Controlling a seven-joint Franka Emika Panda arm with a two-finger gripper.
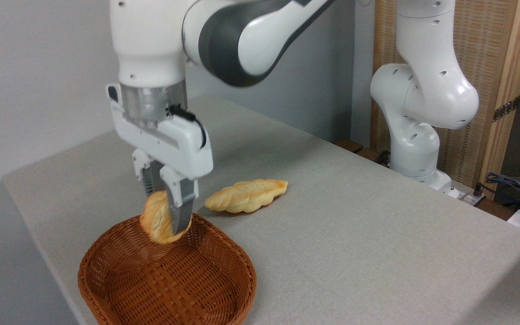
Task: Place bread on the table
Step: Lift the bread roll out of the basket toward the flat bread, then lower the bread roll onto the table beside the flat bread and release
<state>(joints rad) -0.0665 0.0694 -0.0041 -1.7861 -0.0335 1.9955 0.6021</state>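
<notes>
Grey-beige cloth table (355,234), rounded corners, plain pale wall behind, wooden slatted panel at back right. Cables and plugs bunched off the far right edge (517,189).

White Panda arm (422,113) based at back right, reaching across over the left end of the tabletop. Gripper (169,216) pointing straight down above the far rim of the brown wicker basket (165,280). Fingers clamped on the bread (157,221): front finger (182,212) pressed across the face of the bun, rear finger mostly hidden behind it. Bun held on edge, glossy orange-golden crust toward camera, lower part dipping just past the rim line (contact with the weave not resolvable from this angle, appears clear of the basket floor). Basket interior otherwise showing only bare weave.

Longer, paler braided loaf (246,196) flat on the cloth, just beyond the basket and to the right of the gripper, apart from both. Slight shadow under it.

Basket sitting near the front left corner, overlapping the bottom frame edge.
</notes>
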